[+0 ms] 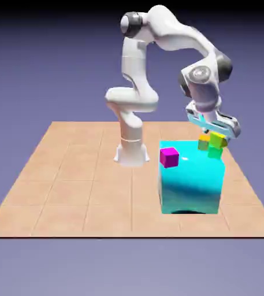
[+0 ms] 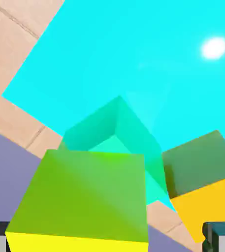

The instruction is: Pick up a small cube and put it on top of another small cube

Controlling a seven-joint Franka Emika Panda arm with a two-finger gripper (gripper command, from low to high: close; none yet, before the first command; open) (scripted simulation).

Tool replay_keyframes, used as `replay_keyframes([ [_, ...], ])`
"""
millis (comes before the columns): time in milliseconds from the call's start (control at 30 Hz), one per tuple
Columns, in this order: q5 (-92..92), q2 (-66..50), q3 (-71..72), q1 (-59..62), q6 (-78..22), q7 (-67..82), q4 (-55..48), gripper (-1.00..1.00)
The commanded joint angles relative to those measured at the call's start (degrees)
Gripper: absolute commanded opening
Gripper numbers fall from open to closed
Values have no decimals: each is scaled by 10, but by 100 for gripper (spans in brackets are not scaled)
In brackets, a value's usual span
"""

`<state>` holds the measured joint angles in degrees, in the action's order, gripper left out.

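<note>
Yellow cube (image 2: 80, 197) between open claw (image 1: 215, 136) fingers, on top of green cube (image 2: 116, 142) (near cyan block's (image 1: 189, 185) far-right edge).

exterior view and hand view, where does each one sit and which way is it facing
Exterior view: fixed, raised, across the table, facing the whole arm, gripper over the big cyan block.
Hand view: on the hand, looking down the finger tips at the yellow cube between them.
Shared: yellow cube, green cube, orange cube, cyan block.
</note>
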<state>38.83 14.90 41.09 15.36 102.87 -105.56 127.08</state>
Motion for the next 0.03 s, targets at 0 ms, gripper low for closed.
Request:
replay_keyframes([
  [0,-1,2,-2,1,-6,-1,-4,100],
])
